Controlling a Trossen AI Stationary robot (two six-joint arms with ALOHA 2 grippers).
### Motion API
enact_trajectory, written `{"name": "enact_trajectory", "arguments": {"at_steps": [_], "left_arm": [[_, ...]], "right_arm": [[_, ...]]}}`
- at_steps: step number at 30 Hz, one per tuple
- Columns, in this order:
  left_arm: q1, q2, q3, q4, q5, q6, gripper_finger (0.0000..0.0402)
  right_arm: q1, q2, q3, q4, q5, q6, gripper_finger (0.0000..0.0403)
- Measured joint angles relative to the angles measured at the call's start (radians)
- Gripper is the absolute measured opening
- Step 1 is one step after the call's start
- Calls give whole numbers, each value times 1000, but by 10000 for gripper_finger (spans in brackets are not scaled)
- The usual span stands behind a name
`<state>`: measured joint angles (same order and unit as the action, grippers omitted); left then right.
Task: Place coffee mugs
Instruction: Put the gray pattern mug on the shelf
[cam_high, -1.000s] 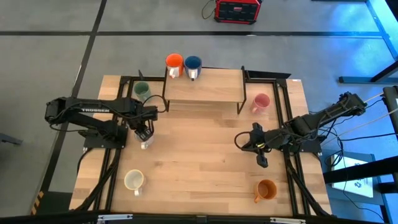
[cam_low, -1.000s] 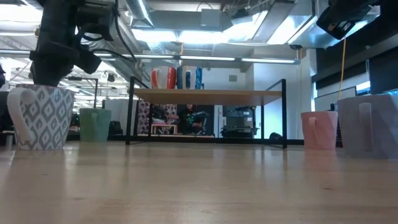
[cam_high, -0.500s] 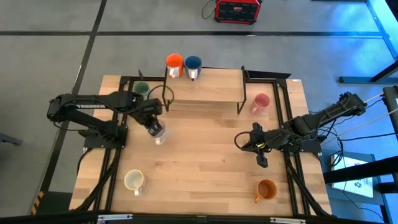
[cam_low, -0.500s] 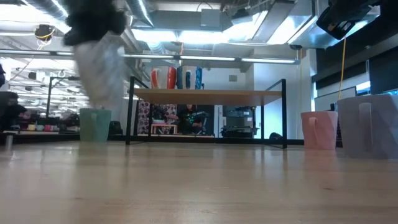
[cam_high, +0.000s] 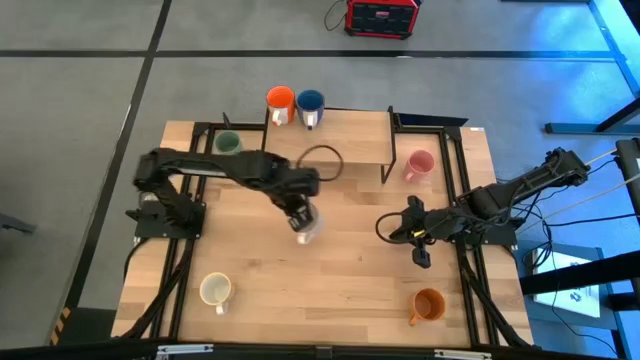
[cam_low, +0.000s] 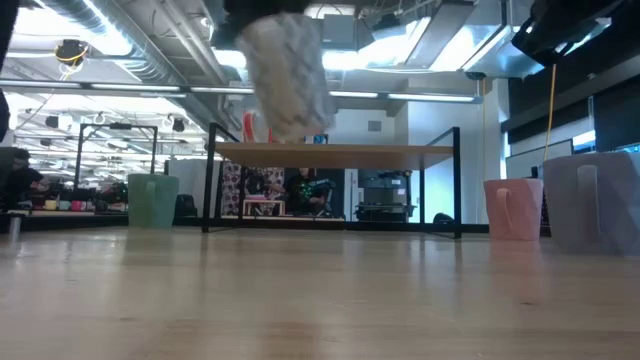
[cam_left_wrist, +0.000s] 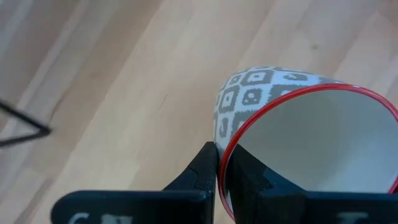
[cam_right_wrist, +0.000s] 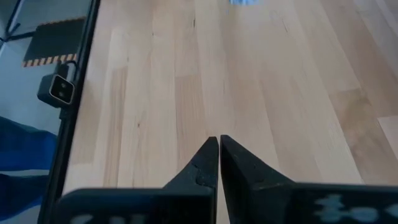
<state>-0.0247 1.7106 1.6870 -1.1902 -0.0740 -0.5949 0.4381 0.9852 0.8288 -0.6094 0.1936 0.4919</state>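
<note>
Left arm stretched toward table centre, left gripper (cam_high: 303, 222) clamped shut; right gripper (cam_high: 423, 260) closed, raised at right.

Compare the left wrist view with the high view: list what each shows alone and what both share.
Left wrist only: the patterned mug has a red rim, pinched by the left gripper.
High only: the shelf with two mugs, the green mug, pink mug, cream mug, amber mug, and the idle, shut right gripper.
Both: the carried mug over the wooden table.

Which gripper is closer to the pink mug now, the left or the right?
Right. The right gripper hangs just in front of the pink mug, near the table's right edge; the left gripper, carrying a patterned mug, is mid-table, farther away.
</note>
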Motion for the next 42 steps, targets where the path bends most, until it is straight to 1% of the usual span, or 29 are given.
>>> {"name": "enact_trajectory", "arguments": {"at_steps": [5, 9, 12, 17, 22, 28, 31, 33, 38, 40, 42], "left_arm": [[-6, 154, 105, -2, 10, 0, 15], [-11, 263, 168, -7, 40, 3, 16], [-16, 323, 199, -8, 40, 1, 16], [-8, 391, 210, -5, 32, -23, 16], [7, 424, 211, 5, 35, -31, 16], [25, 427, 212, 23, 46, -58, 16], [34, 428, 212, 27, 75, -58, 20], [36, 430, 211, 27, 97, -58, 30], [33, 425, 211, 25, 107, -36, 71], [34, 415, 220, 21, 109, -28, 86], [34, 411, 251, -3, 117, -25, 98]], "right_arm": [[0, 0, 0, -18, 0, 0, 7], [0, 0, 0, -44, 1, 6, 7], [0, 0, 0, -58, 1, 8, 7], [0, 0, 0, -75, 1, 9, 7], [0, 0, 0, -76, 1, 9, 7], [0, 0, 0, -78, 0, 9, 7], [0, 0, 0, -79, -2, 14, 7], [0, 0, 0, -79, -2, 33, 7], [0, 0, 0, -73, -2, 113, 9], [-2, 0, 0, -74, 0, 143, 19], [-8, 0, 0, -71, 2, 162, 41]]}}
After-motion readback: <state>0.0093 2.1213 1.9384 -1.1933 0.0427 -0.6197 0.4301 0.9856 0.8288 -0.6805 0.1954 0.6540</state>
